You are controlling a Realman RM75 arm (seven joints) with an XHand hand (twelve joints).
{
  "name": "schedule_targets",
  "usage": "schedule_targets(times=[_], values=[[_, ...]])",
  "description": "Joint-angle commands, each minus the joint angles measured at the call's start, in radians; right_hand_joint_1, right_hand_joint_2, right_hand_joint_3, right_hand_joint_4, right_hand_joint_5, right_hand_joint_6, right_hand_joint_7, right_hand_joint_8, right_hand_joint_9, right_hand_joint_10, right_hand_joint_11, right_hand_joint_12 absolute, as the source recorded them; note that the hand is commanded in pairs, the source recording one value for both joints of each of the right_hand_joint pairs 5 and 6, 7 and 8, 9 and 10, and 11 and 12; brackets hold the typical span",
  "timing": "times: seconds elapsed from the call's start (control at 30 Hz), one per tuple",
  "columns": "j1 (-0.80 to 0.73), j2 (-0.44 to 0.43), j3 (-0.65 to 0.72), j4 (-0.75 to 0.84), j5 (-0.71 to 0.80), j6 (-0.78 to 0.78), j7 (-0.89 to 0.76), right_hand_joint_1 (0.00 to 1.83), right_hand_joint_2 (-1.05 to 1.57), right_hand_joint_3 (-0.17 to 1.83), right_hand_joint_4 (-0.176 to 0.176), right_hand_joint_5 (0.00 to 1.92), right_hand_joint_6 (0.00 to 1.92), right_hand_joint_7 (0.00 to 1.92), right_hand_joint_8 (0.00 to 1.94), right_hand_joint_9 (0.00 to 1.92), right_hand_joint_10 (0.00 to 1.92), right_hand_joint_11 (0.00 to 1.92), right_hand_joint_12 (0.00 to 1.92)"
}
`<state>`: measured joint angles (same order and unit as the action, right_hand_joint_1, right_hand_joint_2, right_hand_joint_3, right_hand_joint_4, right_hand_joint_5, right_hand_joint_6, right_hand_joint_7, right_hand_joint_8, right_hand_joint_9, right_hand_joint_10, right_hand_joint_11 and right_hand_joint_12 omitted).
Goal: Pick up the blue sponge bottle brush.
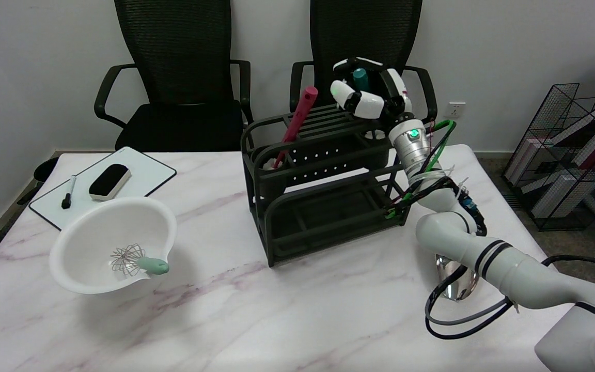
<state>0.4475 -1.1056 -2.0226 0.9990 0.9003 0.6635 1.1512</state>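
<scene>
A black slatted rack (323, 181) with two tiers and rounded corners stands on the white, pink-veined marble tabletop (287, 315). Above its right end the right hand (367, 93), glossy white shells over black, has its fingers curled around the teal handle of the bottle brush (360, 77), whose rounded tip pokes up between them; the sponge end is hidden behind the hand and rack, so I cannot tell whether it has left its holder. The white arm rises steeply from the lower right, a metal wrist with a green light just under the hand and bundled cables along the forearm. A dark red tool (297, 121) leans in the rack's left holder. To the left sits a smooth white bowl (116, 248) with a wire whisk (135, 261) inside, its pale green handle resting on the rim. Beyond it lies a whiteboard (142, 178) carrying a black eraser (109, 181) and a marker (68, 192). Two black mesh chairs (173, 67) stand against a white wall, and a wire book rack (571, 155) stands on the floor at right.
</scene>
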Motion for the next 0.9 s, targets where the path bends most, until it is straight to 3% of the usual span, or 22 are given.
schedule_targets(times=[0.03,0.17,0.4,0.5,0.57,0.63,0.9], values=[[0.041,-0.019,0.004,-0.012,0.002,0.001,0.010,1.10,0.27,1.11,0.000,0.79,0.79,1.12,1.12,0.96,0.96,0.89,0.89],[0.039,-0.018,0.011,-0.012,0.002,0.001,0.010,1.10,0.25,1.13,0.000,0.77,0.77,1.04,1.04,0.82,0.82,0.70,0.70],[0.032,-0.017,0.026,-0.019,0.006,-0.003,0.011,1.10,0.24,1.16,0.000,0.73,0.73,0.96,0.96,0.78,0.78,0.64,0.64],[0.031,-0.017,0.029,-0.019,0.006,-0.004,0.011,1.09,0.29,1.09,0.000,0.77,0.77,1.19,1.19,0.99,0.99,0.83,0.83],[0.031,-0.017,0.031,-0.019,0.006,-0.003,0.011,1.06,0.31,1.06,0.000,0.92,0.92,1.40,1.40,1.25,1.25,1.07,1.07],[0.031,-0.017,0.032,-0.019,0.006,-0.004,0.011,1.05,0.34,1.06,0.000,1.01,1.01,1.50,1.50,1.38,1.38,1.18,1.18],[0.031,-0.017,0.033,-0.025,0.016,-0.005,0.011,1.03,0.37,1.05,0.000,1.04,1.04,1.51,1.51,1.46,1.46,1.26,1.26]])
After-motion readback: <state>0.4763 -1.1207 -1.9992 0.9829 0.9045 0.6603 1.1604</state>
